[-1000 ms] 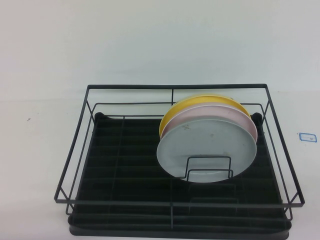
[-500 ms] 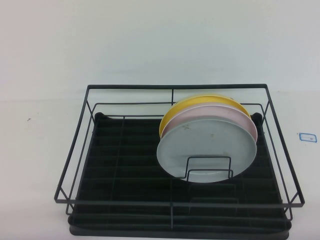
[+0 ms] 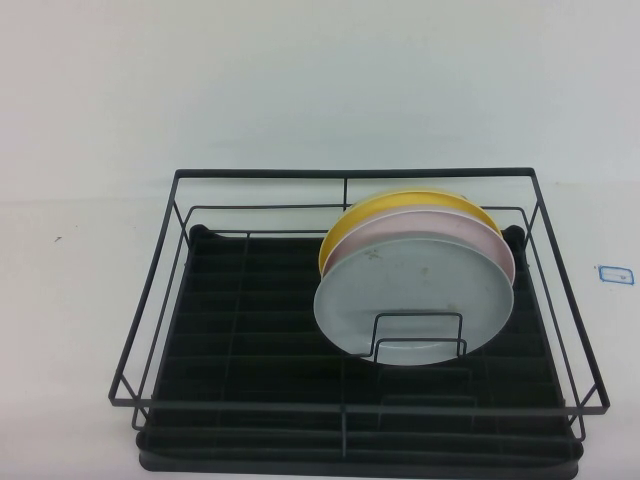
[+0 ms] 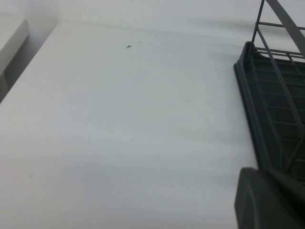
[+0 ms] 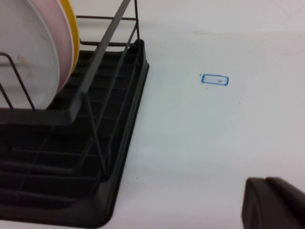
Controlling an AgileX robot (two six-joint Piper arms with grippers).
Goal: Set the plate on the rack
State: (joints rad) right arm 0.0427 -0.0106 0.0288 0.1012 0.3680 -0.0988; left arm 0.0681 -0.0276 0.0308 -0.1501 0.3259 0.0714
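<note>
The pale grey-blue plate (image 3: 415, 300) stands on edge in the black wire rack (image 3: 250, 330), at the front of a row of plates and leaning behind a low wire divider. It also shows in the right wrist view (image 5: 28, 62). Neither arm appears in the high view. My left gripper (image 4: 259, 174) is shut and empty, low over the white table beside the rack's left side (image 4: 276, 105). My right gripper (image 5: 266, 183) is shut and empty over the table beside the rack's right side (image 5: 114, 124).
A pale pink plate (image 3: 440, 228) and a yellow plate (image 3: 400, 200) stand behind the grey-blue one. A small blue rectangular mark (image 3: 614, 273) is on the table right of the rack. The rack's left half holds no dishes.
</note>
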